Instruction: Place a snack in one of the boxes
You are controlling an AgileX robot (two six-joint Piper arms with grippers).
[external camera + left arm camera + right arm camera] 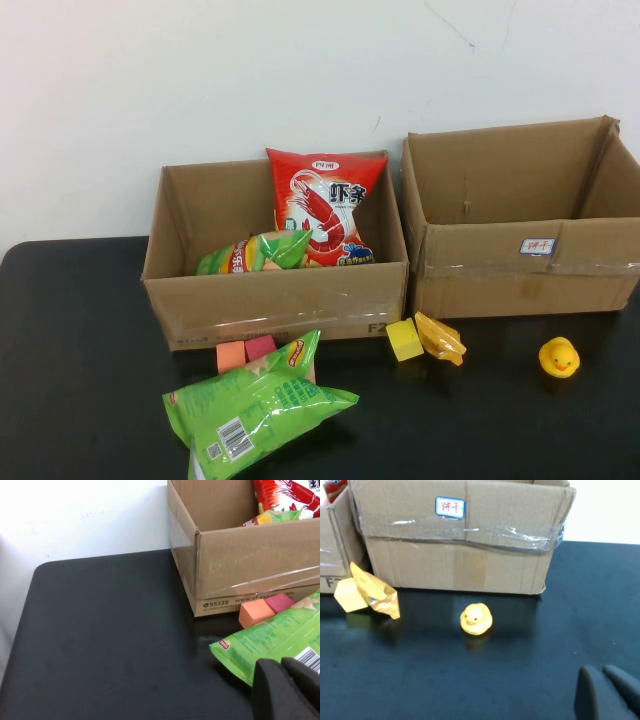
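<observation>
A large green snack bag (255,410) lies on the black table in front of the left box (275,295); it also shows in the left wrist view (280,640). The left box holds a red shrimp-chip bag (322,205) and a green bag (255,252). The right box (520,275) looks empty. A small yellow snack packet (440,338) lies in front of the boxes, near where they meet. My left gripper (281,662) is shut and empty, raised beside the green bag's near edge. My right gripper (602,670) is shut and empty, over bare table near the duck. Neither arm shows in the high view.
An orange cube (231,356) and a pink cube (260,346) sit against the left box, behind the green bag. A yellow cube (404,339) touches the yellow packet. A yellow rubber duck (559,357) stands in front of the right box.
</observation>
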